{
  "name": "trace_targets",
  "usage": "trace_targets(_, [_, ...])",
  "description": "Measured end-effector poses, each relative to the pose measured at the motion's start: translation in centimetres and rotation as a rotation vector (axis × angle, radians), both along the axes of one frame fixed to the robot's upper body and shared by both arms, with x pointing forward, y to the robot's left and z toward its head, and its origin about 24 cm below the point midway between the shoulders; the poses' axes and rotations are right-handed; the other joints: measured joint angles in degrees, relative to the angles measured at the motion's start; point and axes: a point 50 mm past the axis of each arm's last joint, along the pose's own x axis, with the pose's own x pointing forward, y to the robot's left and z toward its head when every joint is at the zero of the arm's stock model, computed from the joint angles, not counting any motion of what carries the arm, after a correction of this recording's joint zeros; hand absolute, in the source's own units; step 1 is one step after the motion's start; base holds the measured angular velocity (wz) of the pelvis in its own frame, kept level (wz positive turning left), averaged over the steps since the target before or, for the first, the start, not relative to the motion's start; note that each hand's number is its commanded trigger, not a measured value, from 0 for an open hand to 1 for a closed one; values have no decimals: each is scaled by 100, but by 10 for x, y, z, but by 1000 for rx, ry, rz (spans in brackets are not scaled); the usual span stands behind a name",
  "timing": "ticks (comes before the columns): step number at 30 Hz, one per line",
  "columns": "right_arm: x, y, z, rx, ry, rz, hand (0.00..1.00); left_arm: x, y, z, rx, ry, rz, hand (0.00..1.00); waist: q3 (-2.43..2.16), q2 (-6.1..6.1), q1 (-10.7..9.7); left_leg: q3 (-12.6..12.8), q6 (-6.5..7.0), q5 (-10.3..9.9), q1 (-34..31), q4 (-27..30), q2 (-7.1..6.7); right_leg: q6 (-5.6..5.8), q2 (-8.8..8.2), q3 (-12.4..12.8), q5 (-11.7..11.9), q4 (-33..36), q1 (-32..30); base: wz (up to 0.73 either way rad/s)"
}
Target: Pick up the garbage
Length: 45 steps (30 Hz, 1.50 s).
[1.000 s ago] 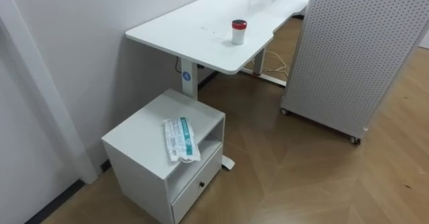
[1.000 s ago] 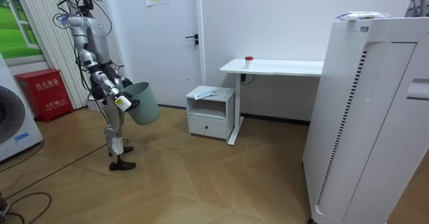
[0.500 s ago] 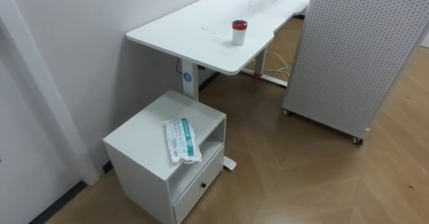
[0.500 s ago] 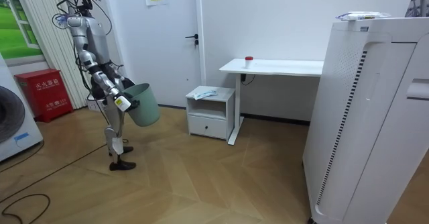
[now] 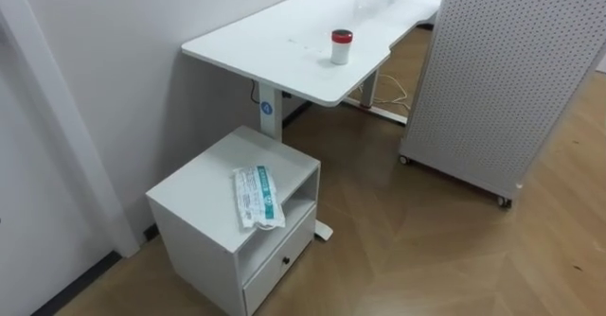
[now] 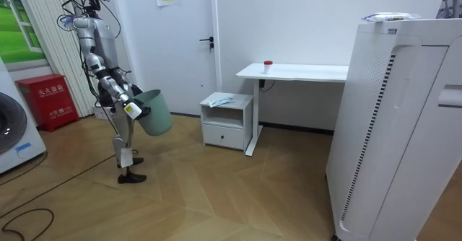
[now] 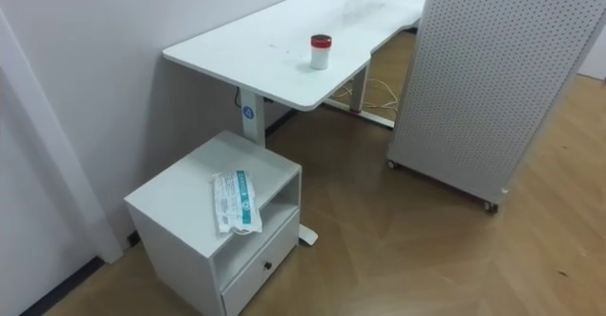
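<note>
I see the desk top as smooth white laminate w/ slight sheen. Cabinet: white board, matt. Packet: thin plastic film, glossy, crinkled. Cup: white, plastic-looking, w/ red lid. Panel: white perforated sheet, prob. metal, matt. Floor: wood parquet, satin. Bin: green plastic, smooth.

Room bright, evenly lit. Daylight at window, room view's left. Pale sheen on far end of white worktop. Soft, weak shadows beneath worktop and beside cabinet on floor.
</note>
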Motion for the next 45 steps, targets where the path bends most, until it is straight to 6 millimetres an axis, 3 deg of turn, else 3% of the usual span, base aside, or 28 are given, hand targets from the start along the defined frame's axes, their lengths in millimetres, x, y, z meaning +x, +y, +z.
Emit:
trace_targets(5, [-1, 0, -1, 0, 12, -2, 100, -5, 6, 0, 26, 39, -9, 0, 31, 32, 19, 9, -108, -450, -161, 829, 167, -96, 122, 20, -344, 492, -10, -1])
trace_targets(7, [-3, -2, -1, 1, 24, -21, 100, -11, 10, 0, 46, 71, 5, 0, 29, 54, -9, 0, -215, -665, -269, 1287, 295, -187, 192, -5, -632, 821, -101, 7])
trace_targets(9, [-5, -4, -2, 1, 29, -44, 100, -10, 11, 0, 50, 78, 5, 0, 22, 60, -42, 46, -244, -681, -402, 1584, 352, -294, 228, -6, -781, 935, -142, 24])
trace_targets(11, [-5, -6, -1, -8, 29, -51, 100, -9, 11, 0, 52, 80, -3, 0, 34, 45, -146, 158, -248, -549, -934, 2559, 436, -419, 277, 238, -878, 1066, -216, 37])
trace_targets(12, [-6, -7, -1, -15, 33, -58, 100, -12, 10, 0, 54, 100, -21, 0, 72, -55, -144, 71, -122, -341, -1409, 3311, 345, -498, 265, 490, -959, 1178, -152, 34])
trace_targets(13, [-10, -11, -1, -25, 42, -82, 100, -16, 7, -2, 48, 119, -43, 0, 62, -76, -134, -23, -30, -400, -1713, 3217, 53, -537, 264, 761, -1019, 1188, -91, 32])
trace_targets(14, [-11, -13, -1, -29, 44, -98, 100, -15, 6, -2, 44, 122, -55, 0, 70, -62, -137, -9, -49, -383, -1867, 3055, -78, -526, 263, 843, -1047, 1185, -109, 22])
trace_targets(15, [-15, -17, -2, -32, 57, -129, 100, -15, 4, -3, 37, 127, -67, 0, 43, -83, -68, -31, -97, -263, -2145, 2425, -323, -539, 266, 1092, -1110, 1235, -114, -12])
trace_targets(16, [-18, -20, -2, -36, 69, -134, 100, -17, 3, -3, 36, 135, -72, 0, 40, -38, 73, -49, -174, 59, -2306, 1584, -502, -567, 274, 1348, -1146, 1242, -95, -60])
trace_targets(17, [-18, -22, -1, -42, 75, -122, 100, -21, 4, -3, 36, 143, -62, 0, 20, 50, 212, -92, -219, 392, -2405, 770, -486, -571, 290, 1512, -1186, 1231, -65, -78])
trace_targets(19, [-18, -25, 0, -54, 83, -99, 100, -30, 5, -3, 35, 161, -40, 0, 0, 173, 202, -261, -213, 770, -2475, 62, -357, -561, 317, 1658, -1360, 1269, 44, -67])
trace_targets(20, [-19, -26, 0, -58, 85, -100, 100, -32, 6, -3, 36, 164, -38, 0, 0, 171, 191, -310, -213, 941, -2483, 13, -354, -538, 295, 1719, -1464, 1336, 80, -49])
trace_targets(21, [-22, -27, 0, -69, 90, -108, 100, -33, 5, -3, 32, 169, -39, 0, -34, 139, 141, -284, -171, 1318, -2470, 158, -436, -455, 193, 1785, -1667, 1398, 170, -40])
trace_targets(22, [-24, -29, 0, -76, 98, -122, 100, -31, 3, -3, 24, 159, -43, 0, -40, 86, 111, -158, -13, 1470, -2472, 354, -522, -304, 50, 1746, -1824, 1428, 254, -41])
trace_targets(24, [-24, -29, 0, -76, 96, -124, 100, -28, 3, -3, 17, 147, -47, 0, -44, -18, 100, 14, 94, 1424, -2469, 712, -658, -75, -237, 1618, -1939, 1349, 435, -51])
trace_targets(25, [-25, -29, 0, -79, 99, -132, 100, -23, 3, -3, 17, 130, -49, 0, -30, -79, 105, 40, 392, 1304, -2484, 1017, -739, 2, -354, 1599, -1963, 1185, 615, -48])
trace_targets(27, [-22, -28, 0, -77, 90, -135, 100, -11, 4, -2, 21, 91, -59, 0, -20, -173, 98, 149, 498, 914, -2502, 1389, -845, 70, -543, 1531, -1999, 1103, 804, -26])
trace_targets(30, [-19, -28, 1, -83, 82, -139, 100, 14, 3, 1, 19, 16, -75, 0, 5, -223, 97, 266, 641, 429, -2481, 1784, -927, 200, -743, 1237, -2004, 1861, 653, -12])
trace_targets(31, [-18, -29, 2, -85, 76, -147, 100, 23, 3, 2, 25, -16, -81, 0, -1, -219, 88, 285, 709, 308, -2421, 1821, -964, 409, -847, 1063, -1886, 2506, 416, 0])
trace_targets(32, [-18, -30, 2, -89, 75, -152, 100, 25, 3, 3, 30, -25, -80, 0, 1, -218, 82, 305, 735, 258, -2370, 1821, -982, 502, -902, 985, -1785, 2858, 287, 0])
trace_targets(34, [-12, -30, 3, -100, 67, -155, 100, 38, 4, 6, 52, -69, -72, 0, 21, -176, 109, 330, 824, 69, -2108, 1773, -1004, 506, -1073, 802, -989, 4144, -298, -13])
trace_targets(35, [-10, -30, 4, -99, 60, -155, 100, 40, 4, 6, 56, -77, -65, 0, 29, -135, 128, 317, 838, 27, -2055, 1755, -987, 485, -1080, 789, -764, 4388, -447, -24])
trace_targets(36, [-3, -29, 6, -94, 39, -156, 100, 46, 5, 8, 63, -99, -50, 0, 31, -120, 165, 305, 840, -32, -1977, 1708, -953, 471, -1112, 773, -684, 4804, -791, -13])
trace_targets(38, [5, -28, 8, -82, 12, -143, 100, 53, 6, 10, 73, -132, -42, 0, 63, -52, 161, 303, 858, -34, -1843, 1564, -902, 411, -1127, 566, -890, 5018, -1254, -4])
trace_targets(40, [14, -27, 11, -82, -27, -136, 100, 61, 6, 14, 89, -193, -36, 0, 82, 25, 154, 259, 856, -40, -1709, 1402, -737, 373, -1034, 218, -1136, 4211, -1612, 2])
trace_targets(42, [15, -25, 11, -85, -41, -116, 100, 66, 6, 16, 110, -225, -31, 0, 91, 53, 137, 237, 827, -26, -1564, 1199, -656, 399, -918, 154, -1141, 2973, -1565, 13])
trace_targets(44, [12, -23, 10, -91, -29, -112, 100, 70, 4, 18, 125, -246, -45, 0, 61, 45, 139, 146, 794, -7, -1414, 1029, -648, 389, -819, 192, -941, 1751, -1431, 19])
trace_targets(45, [10, -23, 9, -95, -22, -113, 100, 73, 3, 19, 131, -261, -44, 0, 39, 54, 133, 91, 759, -22, -1353, 965, -631, 391, -762, 196, -488, 1259, -1361, 24])
